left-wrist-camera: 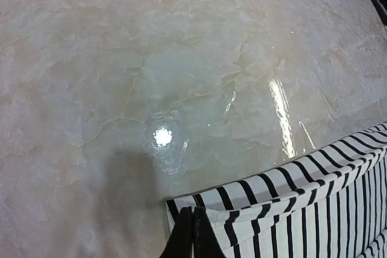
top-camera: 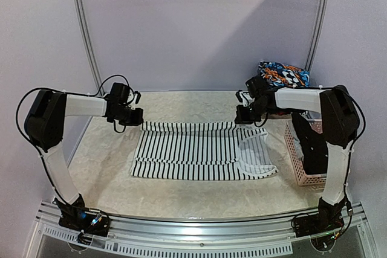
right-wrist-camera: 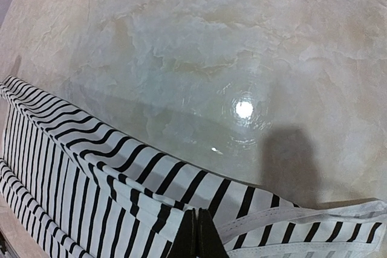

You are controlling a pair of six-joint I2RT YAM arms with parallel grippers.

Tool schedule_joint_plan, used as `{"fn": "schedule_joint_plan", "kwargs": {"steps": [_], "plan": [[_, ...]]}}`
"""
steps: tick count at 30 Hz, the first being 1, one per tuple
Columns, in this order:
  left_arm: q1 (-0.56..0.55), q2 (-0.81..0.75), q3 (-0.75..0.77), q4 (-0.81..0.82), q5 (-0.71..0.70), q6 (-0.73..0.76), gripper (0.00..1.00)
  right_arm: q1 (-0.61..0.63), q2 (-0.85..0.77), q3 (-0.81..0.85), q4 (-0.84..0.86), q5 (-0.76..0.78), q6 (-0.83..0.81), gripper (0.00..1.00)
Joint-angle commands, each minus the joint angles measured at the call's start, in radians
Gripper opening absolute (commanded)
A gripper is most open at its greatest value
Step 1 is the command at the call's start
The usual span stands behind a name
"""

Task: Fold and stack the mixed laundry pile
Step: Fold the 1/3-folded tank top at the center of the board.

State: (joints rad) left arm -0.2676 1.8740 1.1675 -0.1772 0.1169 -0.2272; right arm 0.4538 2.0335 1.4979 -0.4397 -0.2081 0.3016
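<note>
From above I see the striped garment [top-camera: 199, 149] spread on the table [top-camera: 109, 167] beside the pink basket [top-camera: 299, 164], its far edge raised between the left gripper [top-camera: 134, 117] and right gripper [top-camera: 242, 117]; each wrist view shows fingers pinched together on a striped corner.

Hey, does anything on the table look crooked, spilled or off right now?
Nothing spilled or torn. The striped garment is pinched at its far edge by the left pincer and right pincer, both shut on it. Only its right end looks untidy: the white-trimmed edge curls out toward the pink basket.
</note>
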Motion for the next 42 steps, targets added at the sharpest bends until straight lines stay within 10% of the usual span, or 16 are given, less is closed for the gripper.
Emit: {"fn": "schedule_joint_plan", "kwargs": {"steps": [1,42], "plan": [[-0.017,-0.058,-0.022,0.015,-0.003,0.015,0.0,0.006,-0.058,-0.04,0.019,0.028,0.004,0.0],[-0.05,-0.126,-0.203,0.064,-0.055,-0.005,0.0,0.046,-0.114,-0.227,0.082,0.032,0.026,0.0]]}}
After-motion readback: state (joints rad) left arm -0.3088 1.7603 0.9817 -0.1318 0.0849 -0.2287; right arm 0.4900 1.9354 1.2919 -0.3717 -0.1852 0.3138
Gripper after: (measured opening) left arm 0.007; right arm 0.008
